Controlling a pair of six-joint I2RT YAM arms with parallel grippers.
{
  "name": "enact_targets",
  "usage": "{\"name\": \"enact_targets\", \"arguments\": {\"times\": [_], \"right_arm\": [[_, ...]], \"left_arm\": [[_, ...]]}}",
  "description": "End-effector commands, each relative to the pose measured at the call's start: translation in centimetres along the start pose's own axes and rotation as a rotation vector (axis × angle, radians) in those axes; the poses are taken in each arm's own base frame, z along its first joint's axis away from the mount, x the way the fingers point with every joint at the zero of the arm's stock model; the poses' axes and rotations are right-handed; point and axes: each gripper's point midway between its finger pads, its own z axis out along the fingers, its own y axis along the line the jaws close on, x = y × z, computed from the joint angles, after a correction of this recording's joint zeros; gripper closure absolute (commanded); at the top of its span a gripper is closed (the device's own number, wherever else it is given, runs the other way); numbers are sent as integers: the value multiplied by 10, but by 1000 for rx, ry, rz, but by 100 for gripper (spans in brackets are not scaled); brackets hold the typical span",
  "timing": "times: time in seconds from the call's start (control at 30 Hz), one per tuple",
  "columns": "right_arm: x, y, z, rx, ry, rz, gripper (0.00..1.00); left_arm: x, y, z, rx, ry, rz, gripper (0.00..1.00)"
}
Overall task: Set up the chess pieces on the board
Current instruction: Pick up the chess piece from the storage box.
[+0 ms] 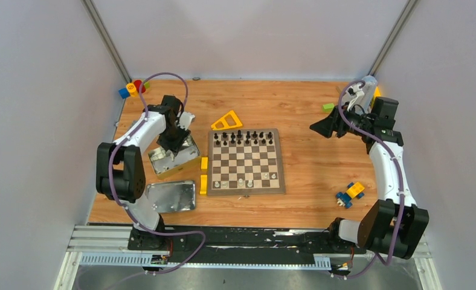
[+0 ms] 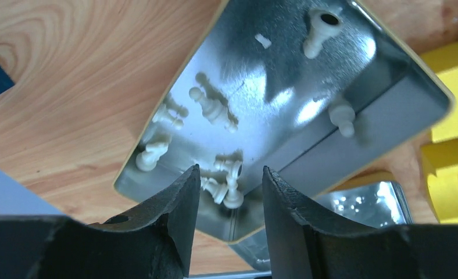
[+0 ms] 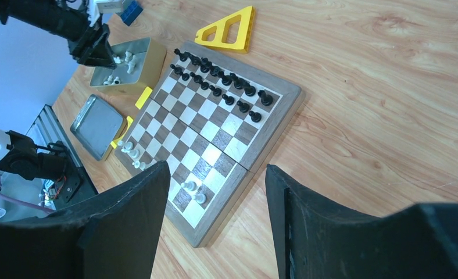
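Step (prob.): fetch white pcs [image 2: 212,107] from tin [image 2: 378,116]. My L fingers [image 2: 183,197] half-open astride one pc [image 2: 233,185], no grip. Next: lower, close, lift. R fingers [image 3: 139,209] wide, empty.

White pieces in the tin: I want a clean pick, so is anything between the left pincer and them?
Nothing visible. The left pincer hangs open right above the white pieces lying in the open tin. Only the tin's near wall sits close beside the nearest ones.
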Motion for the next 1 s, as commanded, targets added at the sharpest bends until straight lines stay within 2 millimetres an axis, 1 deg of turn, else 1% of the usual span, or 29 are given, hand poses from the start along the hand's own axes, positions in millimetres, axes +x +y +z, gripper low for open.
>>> {"name": "enact_targets", "arguments": {"times": [0.0,0.13,0.33,0.5,0.63,0.87,0.97], "right_arm": [[-3,3,2,-36,-13,-43,38],[-1,3,3,-45,-11,-37,38],[0,4,4,-54,-7,-28,38],[2,5,4,-60,-5,-25,38],[2,5,4,-66,-4,-22,38],[4,6,4,-71,-2,-18,38],[4,6,5,-76,0,-13,38]], "left_arm": [[-15,8,25,-9,-43,-57,50],[-12,14,46,-21,-17,-79,56],[-10,15,62,-15,-1,-92,59],[-8,21,65,-45,4,-91,60],[-6,18,67,-35,8,-88,62],[2,16,72,-28,23,-63,72],[0,16,70,-33,4,-56,78]]}}
